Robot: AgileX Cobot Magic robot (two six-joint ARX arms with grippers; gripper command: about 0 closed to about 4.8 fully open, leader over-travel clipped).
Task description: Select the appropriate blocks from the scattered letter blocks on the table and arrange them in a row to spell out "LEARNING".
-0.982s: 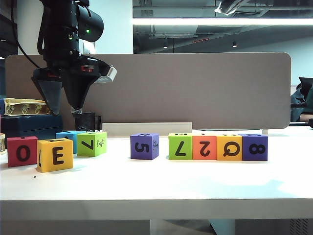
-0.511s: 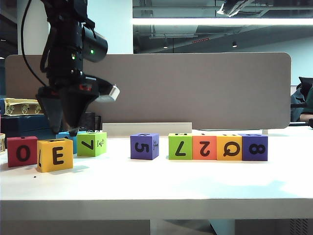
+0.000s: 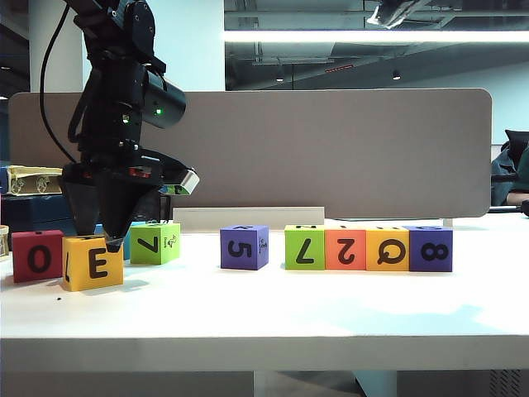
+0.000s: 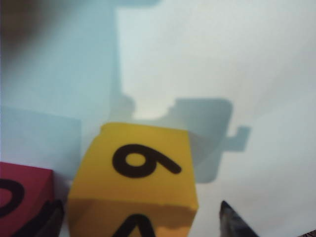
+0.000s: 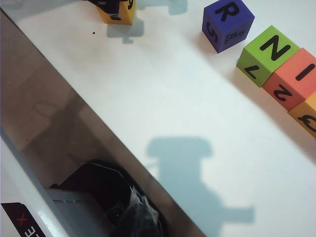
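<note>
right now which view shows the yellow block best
The left wrist view: the yellow block fills the picture between the left end effector's open fingers. The exterior view shows it small, with its E face, under that end effector. The right wrist view catches only a corner at the frame edge.

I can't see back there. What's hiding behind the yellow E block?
A blue block peeks out behind the yellow block. The left claw, open over the yellow one, covers most of it, so its letter can't be seen.

You are viewing the table point(image 3: 273, 310) level from its front edge; the left wrist camera is looking down closely on the yellow block point(image 4: 134, 173), also appearing in your exterior view point(image 3: 92, 262)
</note>
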